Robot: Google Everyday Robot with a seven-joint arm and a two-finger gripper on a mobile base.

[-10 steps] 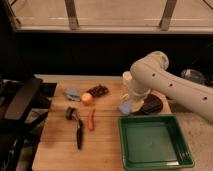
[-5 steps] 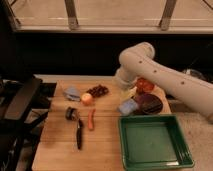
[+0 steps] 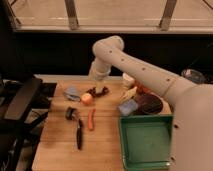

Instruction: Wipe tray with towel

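Wooden tabletop (image 3: 55,145) carried everything, with the large green rectangular plastic tray (image 3: 146,144) at the near right, bare inside and not yet wiped. Farther in lay a black-handled tool (image 3: 77,127) and a round orange fruit (image 3: 87,99). At the far left, the small crumpled grey-blue cloth towel (image 3: 72,93) rested untouched. The white arm's gripper (image 3: 99,89) hung near its right, fingers spread and holding nothing, probably poised to reach the towel. Bright windows (image 3: 45,50) stood behind.

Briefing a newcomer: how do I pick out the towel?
On the wooden table, look left of the green tray, past the gripper hovering mid-table. The towel is the crumpled grey-blue cloth left of the orange fruit, unlike the flat blue block by the tray.
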